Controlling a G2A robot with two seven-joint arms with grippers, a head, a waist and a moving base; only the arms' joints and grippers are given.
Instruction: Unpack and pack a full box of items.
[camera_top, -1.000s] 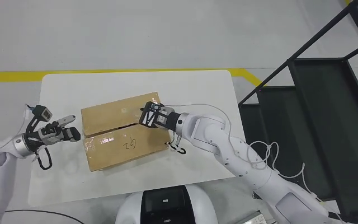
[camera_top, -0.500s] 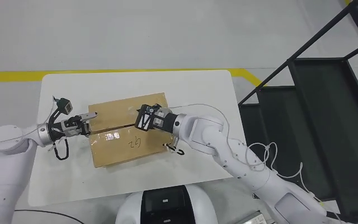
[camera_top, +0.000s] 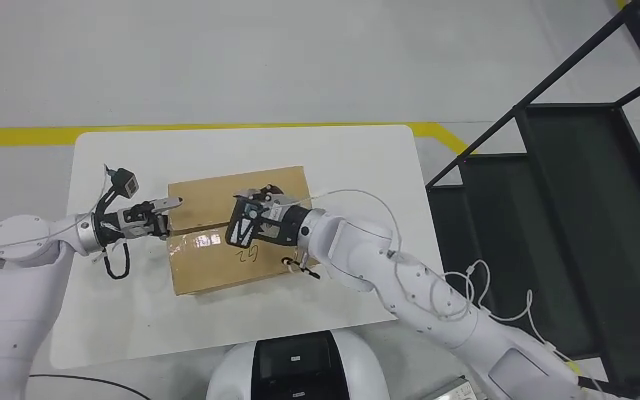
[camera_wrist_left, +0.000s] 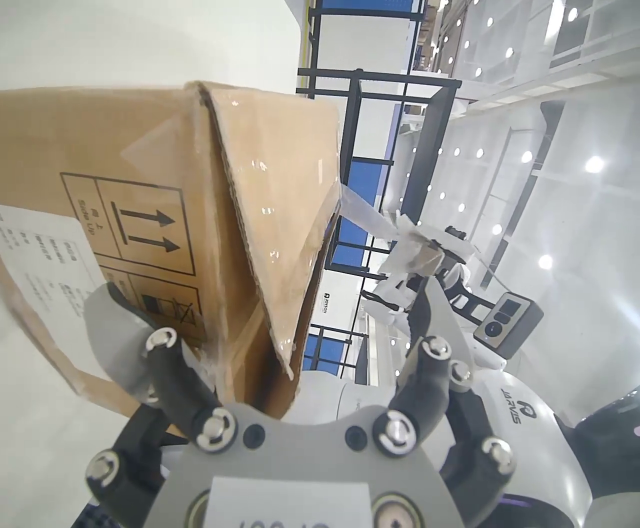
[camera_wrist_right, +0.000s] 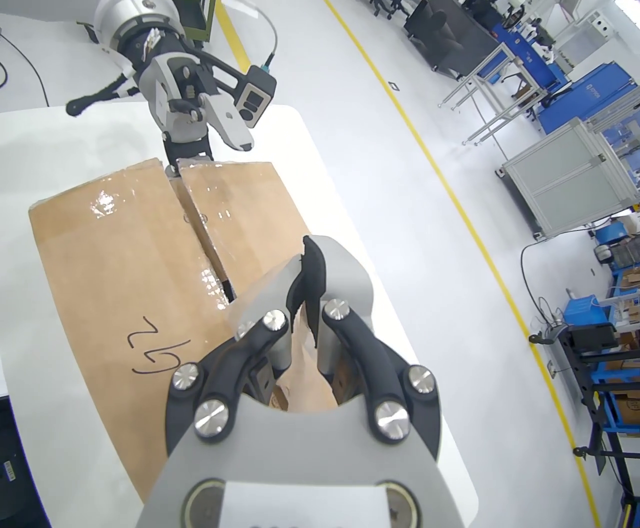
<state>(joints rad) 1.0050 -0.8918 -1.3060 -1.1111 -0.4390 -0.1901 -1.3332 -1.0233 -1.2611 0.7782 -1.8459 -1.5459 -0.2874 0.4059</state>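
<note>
While the cardboard box rests on the tabletop, the left tool is spread at its end seam; the right tool (above the lid) is pressed together, pinching a clear tape strip.

Box on table, left gripper at end, right gripper seemingly atop.

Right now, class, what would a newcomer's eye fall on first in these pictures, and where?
The brown cardboard box in the middle of the white table, its top seam parted. Above the seam, the right gripper is shut on a strip of clear tape that runs to a flap; the open left gripper sits at the box's end.
</note>
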